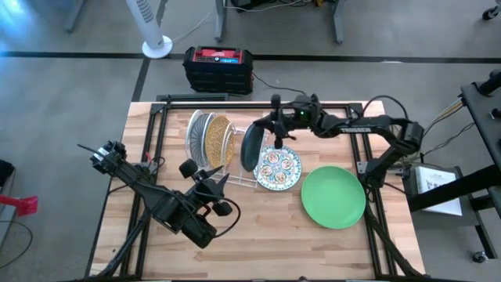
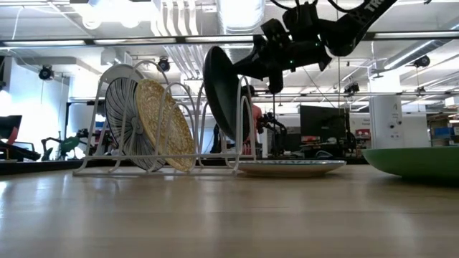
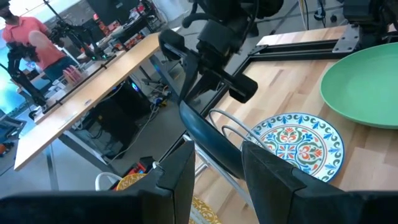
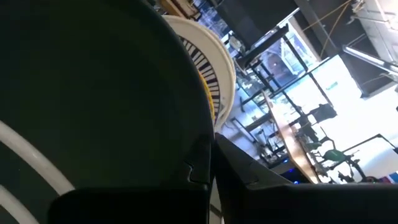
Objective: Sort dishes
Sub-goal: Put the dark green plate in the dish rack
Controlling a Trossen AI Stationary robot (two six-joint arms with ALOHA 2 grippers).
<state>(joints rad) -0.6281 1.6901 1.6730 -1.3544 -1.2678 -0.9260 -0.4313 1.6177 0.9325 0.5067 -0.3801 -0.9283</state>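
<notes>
Right gripper [image 1: 275,135] clenched on rim of dark teal round plate [image 1: 250,147], upright in white wire rack [image 1: 205,163] on wooden worktop [image 1: 258,235]. Left gripper [image 1: 205,183] released, near rack. Floral plate [image 1: 279,168], green plate [image 1: 333,197] flat beside.

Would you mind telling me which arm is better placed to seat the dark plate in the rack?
The right: its gripper is shut on the dark plate's rim above the rack. The left gripper sits apart, holding nothing.
</notes>
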